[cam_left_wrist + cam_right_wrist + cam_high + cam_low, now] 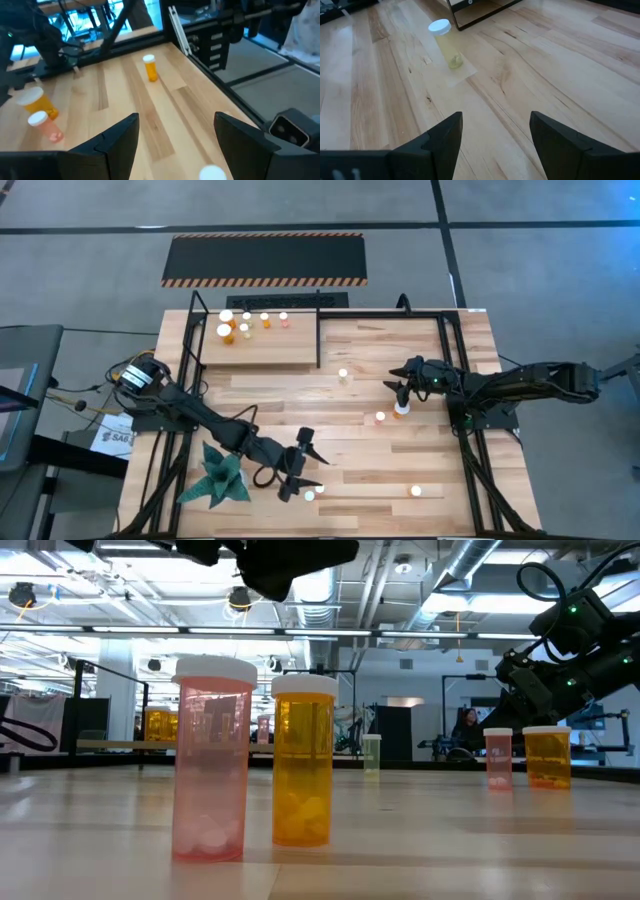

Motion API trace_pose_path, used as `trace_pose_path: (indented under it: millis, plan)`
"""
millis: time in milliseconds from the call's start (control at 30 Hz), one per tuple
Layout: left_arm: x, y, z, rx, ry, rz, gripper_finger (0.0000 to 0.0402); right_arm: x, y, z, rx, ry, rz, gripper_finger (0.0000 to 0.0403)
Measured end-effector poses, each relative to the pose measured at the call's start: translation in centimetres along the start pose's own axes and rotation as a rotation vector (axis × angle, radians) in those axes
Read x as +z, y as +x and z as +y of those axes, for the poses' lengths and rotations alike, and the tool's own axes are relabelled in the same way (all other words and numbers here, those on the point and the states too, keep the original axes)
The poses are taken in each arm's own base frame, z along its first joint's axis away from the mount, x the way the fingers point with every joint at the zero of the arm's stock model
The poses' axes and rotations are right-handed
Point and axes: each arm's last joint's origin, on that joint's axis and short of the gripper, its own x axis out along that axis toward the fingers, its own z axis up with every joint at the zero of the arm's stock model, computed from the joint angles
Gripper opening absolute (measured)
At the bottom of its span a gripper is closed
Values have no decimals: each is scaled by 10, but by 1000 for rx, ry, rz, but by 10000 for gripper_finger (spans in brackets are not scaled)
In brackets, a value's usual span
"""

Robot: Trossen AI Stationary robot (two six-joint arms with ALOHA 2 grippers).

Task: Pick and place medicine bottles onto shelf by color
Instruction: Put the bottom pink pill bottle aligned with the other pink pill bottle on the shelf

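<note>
Both jaws spread, arms low

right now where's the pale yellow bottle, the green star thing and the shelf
pale yellow bottle (446, 44): right wrist view, on its clear body below the white cap
green star thing (222, 477): high view, on its centre
shelf (262, 348): high view, on a bare part of the board

glossy see-through plastic medicine bottles (303, 762) on a smooth pale wood table (400, 460).
</note>
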Motion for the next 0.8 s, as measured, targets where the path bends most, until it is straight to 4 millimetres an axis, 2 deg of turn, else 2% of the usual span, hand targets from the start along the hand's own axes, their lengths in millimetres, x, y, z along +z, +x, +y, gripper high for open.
trace_pose_path:
  millis: [200,367,467,700,800]
  plan:
    - [0,0,0,-8,62,5,246,0,0,0,0,0,0,256]
    - [11,-7,6,-112,175,-34,246,0,0,0,-1,0,0,256]
    - [20,-4,13,-147,157,11,246,0,0,0,0,0,0,256]
    - [56,4,24,-126,99,176,246,0,0,0,-1,0,3,256]
    - [56,3,20,-78,19,269,246,-1,0,0,-4,0,11,256]
